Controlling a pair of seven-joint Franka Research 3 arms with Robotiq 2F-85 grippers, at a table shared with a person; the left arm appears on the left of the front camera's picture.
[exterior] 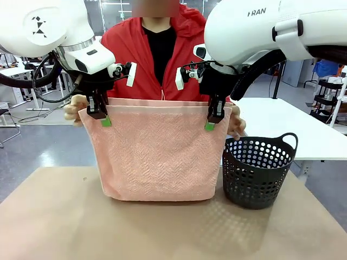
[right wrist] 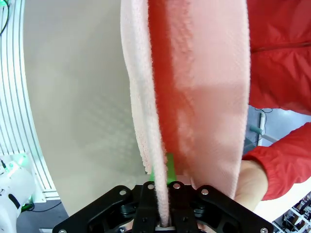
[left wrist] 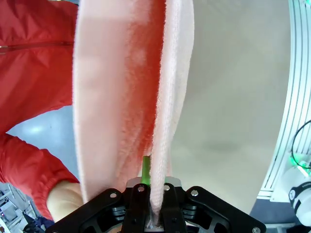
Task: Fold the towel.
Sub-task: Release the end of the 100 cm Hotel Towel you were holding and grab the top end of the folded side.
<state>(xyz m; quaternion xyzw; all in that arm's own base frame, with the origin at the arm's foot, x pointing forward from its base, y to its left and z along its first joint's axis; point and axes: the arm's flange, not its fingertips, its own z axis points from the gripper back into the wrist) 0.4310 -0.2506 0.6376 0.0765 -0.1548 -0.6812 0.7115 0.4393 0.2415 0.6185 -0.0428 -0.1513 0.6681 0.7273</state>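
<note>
From the front, the left gripper (exterior: pixel 104 119) and right gripper (exterior: pixel 212 122) are pinching shut on the top corners of the towel (exterior: pixel 154 157), which is hanging over the table (exterior: pixel 49 216) beside a dark basket (exterior: pixel 259 172). In each wrist view, closed jaws are clamping one towel layer.

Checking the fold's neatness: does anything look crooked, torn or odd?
Nothing stands out. The towel hangs level, doubled, between the left pincer and right pincer; the basket stands upright beside it.
</note>
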